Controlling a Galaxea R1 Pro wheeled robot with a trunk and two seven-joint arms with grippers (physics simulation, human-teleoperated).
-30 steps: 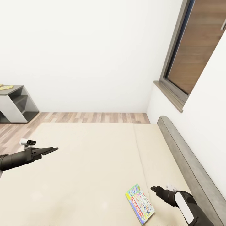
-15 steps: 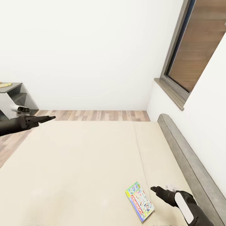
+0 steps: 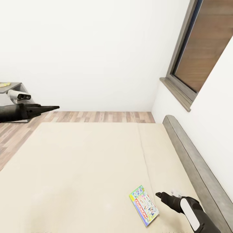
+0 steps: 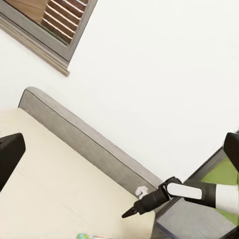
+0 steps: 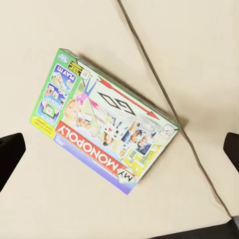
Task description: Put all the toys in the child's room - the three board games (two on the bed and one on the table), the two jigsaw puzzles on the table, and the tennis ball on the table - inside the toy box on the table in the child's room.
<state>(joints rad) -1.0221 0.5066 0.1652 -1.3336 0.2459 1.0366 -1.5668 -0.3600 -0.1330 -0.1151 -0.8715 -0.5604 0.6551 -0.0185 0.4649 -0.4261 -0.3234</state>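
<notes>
- The step in hand looks like the pick-up of the Monopoly board game — it lies flat on the bed, close to the mattress seam and near the headboard, with no other toy visible on the mattress.
- The right claw hovers just beside that box, apart from it. In the right wrist view the two fingertips stand wide at either edge with the box between and beyond them, so this claw is released and grasps nothing.
- The right forearm reaches in low from the near corner, pointing toward the box's long side.
- Next move, as I judge it: lower and centre the claw over the box, then catch an edge — a thin flat box on a soft mattress gives little to grip.
- Farther off, the left claw is held high and level over the bed's far side, pointing across toward the wall. Its tips look drawn together to a thin point, yet the left wrist view shows its fingers spread, so I cannot tell its state; it carries nothing.
- Beyond the left arm stands a grey shelf unit on the wood floor.
</notes>
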